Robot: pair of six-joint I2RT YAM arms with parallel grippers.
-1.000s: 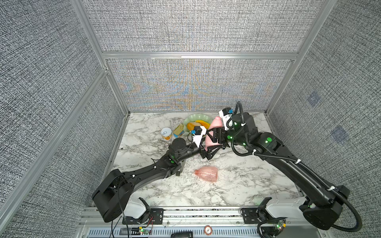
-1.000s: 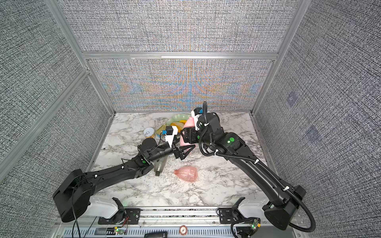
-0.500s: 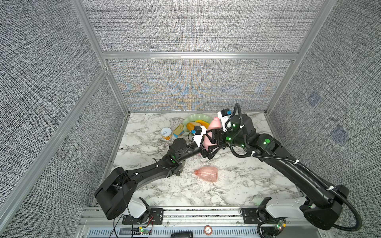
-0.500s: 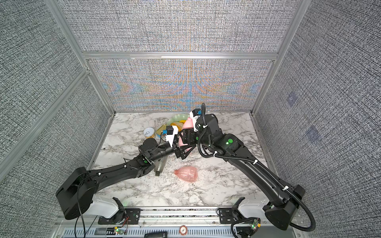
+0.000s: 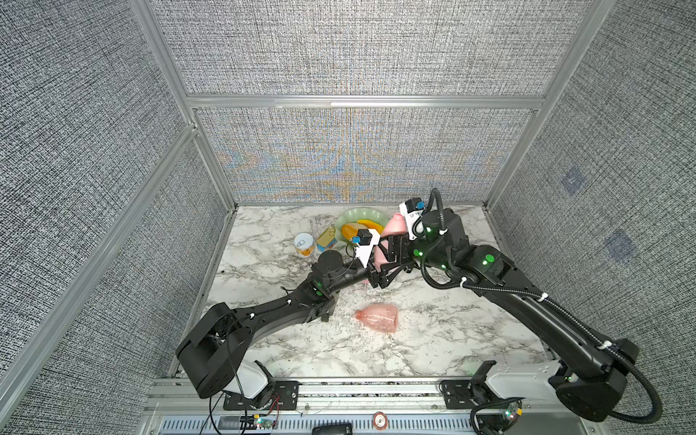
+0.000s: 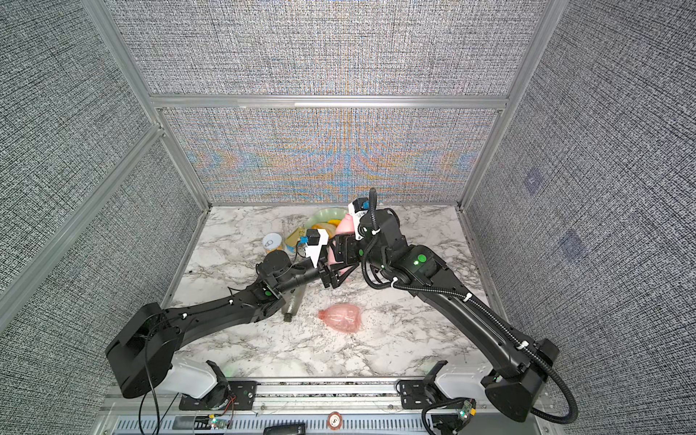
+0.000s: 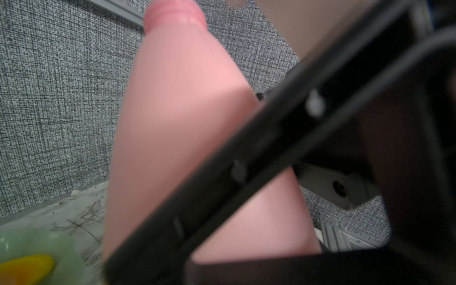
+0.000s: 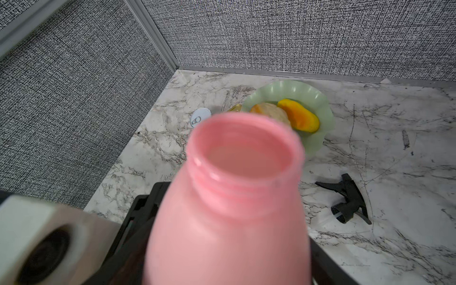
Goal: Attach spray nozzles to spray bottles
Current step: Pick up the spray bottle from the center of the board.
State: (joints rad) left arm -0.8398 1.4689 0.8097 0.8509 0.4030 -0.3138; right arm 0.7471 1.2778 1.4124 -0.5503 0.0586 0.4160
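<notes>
1. Marble tabletop (image 5: 433,350), grey fabric walls. In both top views the opaque pink bottle (image 5: 394,226) stood upright at upper centre, clamped in the right gripper (image 5: 393,250). The left gripper (image 5: 381,278) sat at its base.
2. Left wrist: bottle filled centre frame, crossed by a dark bar. Left fingers were wide apart.
3. Right wrist: open threaded neck at centre; black nozzle (image 8: 348,201) lay loose at right. Best practice, probably: hold the bottle plumb, feed the dip tube first, then turn the collar.

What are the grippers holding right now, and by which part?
The right gripper holds the opaque pink bottle by its body, below the open neck. Whether the left gripper also grips it cannot be told.
</notes>
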